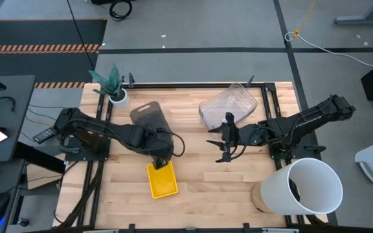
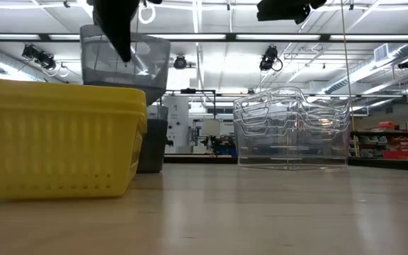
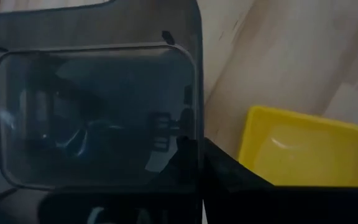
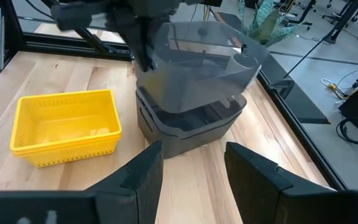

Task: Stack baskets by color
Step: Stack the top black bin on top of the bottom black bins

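My left gripper (image 1: 162, 157) is shut on a dark grey basket (image 4: 197, 53), which it holds up in the air. Below it a stack of two more grey baskets (image 4: 188, 127) stands on the table. Toward the near edge, the yellow baskets (image 1: 162, 180) sit nested on the table. The clear baskets (image 1: 228, 105) are stacked at the far right. My right gripper (image 4: 191, 155) hangs open in mid-table, level and facing the grey stack, with nothing between its fingers. My left gripper pinches the lifted grey basket's wall and rim (image 3: 194, 134) on the side facing the yellow baskets. The fingers (image 4: 143, 53) come from above, slanting down. The basket hangs lifted clear and tilted over the grey stack.
A big white bucket (image 1: 309, 188) stands at the near right corner. A small white plant pot (image 1: 117, 97) stands at the far left. Bare wood lies between the yellow baskets and the bucket.
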Robot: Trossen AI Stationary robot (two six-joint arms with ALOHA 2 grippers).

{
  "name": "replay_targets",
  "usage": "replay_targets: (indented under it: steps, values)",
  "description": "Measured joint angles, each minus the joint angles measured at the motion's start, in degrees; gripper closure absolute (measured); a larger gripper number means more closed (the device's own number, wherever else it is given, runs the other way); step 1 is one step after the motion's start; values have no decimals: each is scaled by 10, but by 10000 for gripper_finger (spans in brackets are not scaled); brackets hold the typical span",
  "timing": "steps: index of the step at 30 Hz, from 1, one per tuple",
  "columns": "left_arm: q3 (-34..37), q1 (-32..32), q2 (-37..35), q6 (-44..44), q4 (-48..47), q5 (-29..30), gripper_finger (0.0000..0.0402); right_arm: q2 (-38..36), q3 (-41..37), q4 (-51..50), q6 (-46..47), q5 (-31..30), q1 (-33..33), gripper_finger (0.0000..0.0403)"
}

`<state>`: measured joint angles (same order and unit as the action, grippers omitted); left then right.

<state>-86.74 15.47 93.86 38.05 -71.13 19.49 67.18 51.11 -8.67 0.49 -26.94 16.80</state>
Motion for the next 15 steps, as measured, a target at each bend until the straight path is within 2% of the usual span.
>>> replay_targets:
  steps: [9,15]
  values:
    - [57,22,0,8,38,2,396,0,0,0,4,0,0,226]
    - [69,26,-1,3,57,-1,396,0,0,0,8,0,0,226]
